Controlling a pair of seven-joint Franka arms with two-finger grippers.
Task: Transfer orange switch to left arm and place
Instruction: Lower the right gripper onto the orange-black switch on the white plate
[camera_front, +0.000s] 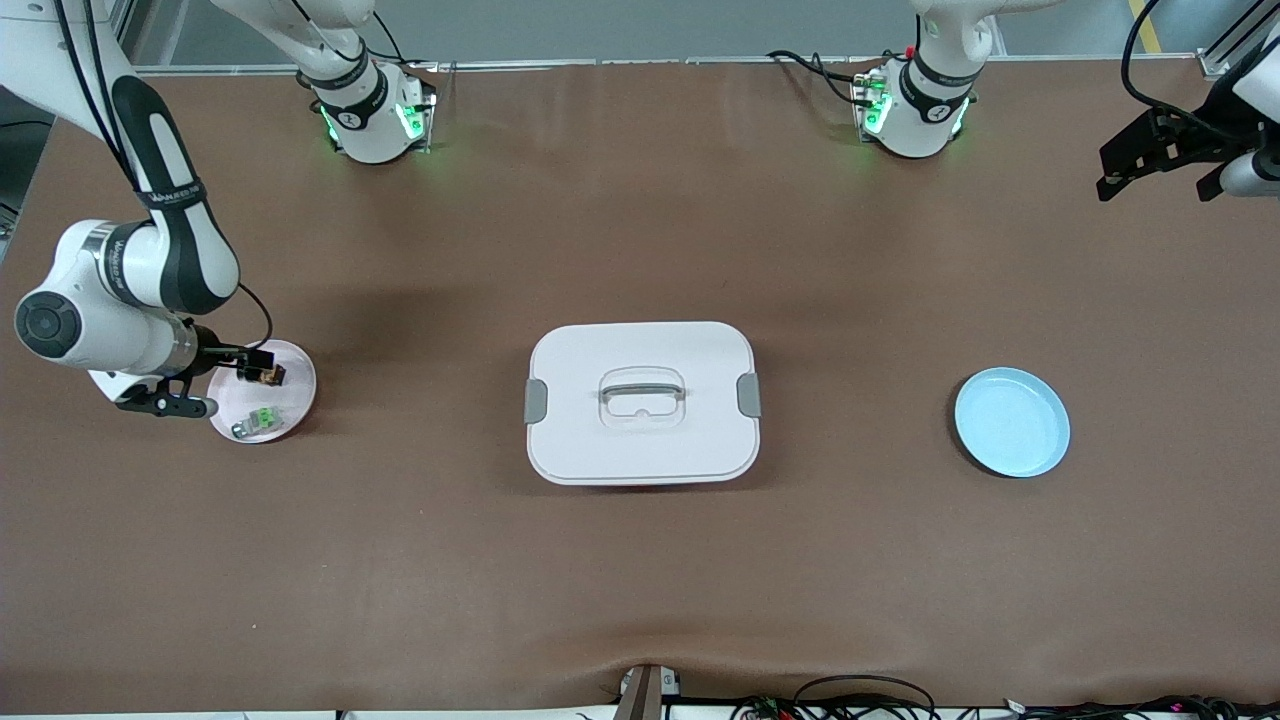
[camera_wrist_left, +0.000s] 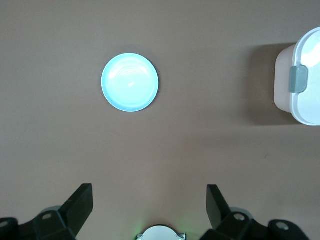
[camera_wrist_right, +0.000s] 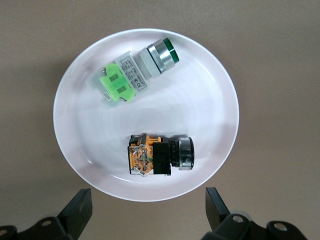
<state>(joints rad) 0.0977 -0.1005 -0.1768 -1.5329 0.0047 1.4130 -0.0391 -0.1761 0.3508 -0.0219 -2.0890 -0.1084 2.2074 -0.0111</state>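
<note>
The orange switch (camera_wrist_right: 155, 154) (camera_front: 262, 375), a small black block with an orange-brown end and a silvery cap, lies on a pale round plate (camera_wrist_right: 220, 90) (camera_front: 298, 385) at the right arm's end of the table. My right gripper (camera_wrist_right: 148, 200) (camera_front: 205, 380) hovers open over that plate's edge, beside the switch and clear of it, with nothing between its fingers. The white box (camera_front: 642, 400) (camera_wrist_left: 305, 80) with grey clips sits mid-table. My left gripper (camera_wrist_left: 148, 195) (camera_front: 1160, 180) waits open and empty, high over the left arm's end of the table.
A clear-and-green switch (camera_wrist_right: 135, 72) (camera_front: 258, 420) shares the pale plate, nearer to the front camera than the orange one. A light blue plate (camera_front: 1011, 421) (camera_wrist_left: 130, 82) lies between the box and the left arm's end. Brown mat covers the table.
</note>
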